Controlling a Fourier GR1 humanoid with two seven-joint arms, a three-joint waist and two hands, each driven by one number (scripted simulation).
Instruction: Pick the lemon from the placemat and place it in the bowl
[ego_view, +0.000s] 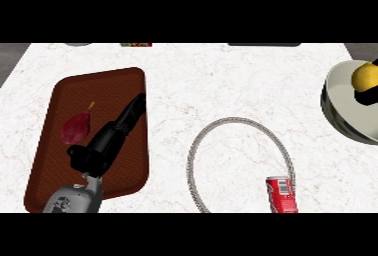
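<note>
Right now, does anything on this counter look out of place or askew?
Only the red can: it sits across the edge of the grey ring rather than inside or outside it. Nothing looks spilled or damaged.

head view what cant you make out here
- Right hand: only a black sliver beside the yellow lemon shows; the view's right edge cuts off the rest, grip unknown.
- Cream bowl: right side cut by that edge.
- Red can: label too small to read.
- Red and green thing at the top edge: mostly cut off, unidentifiable.
</note>
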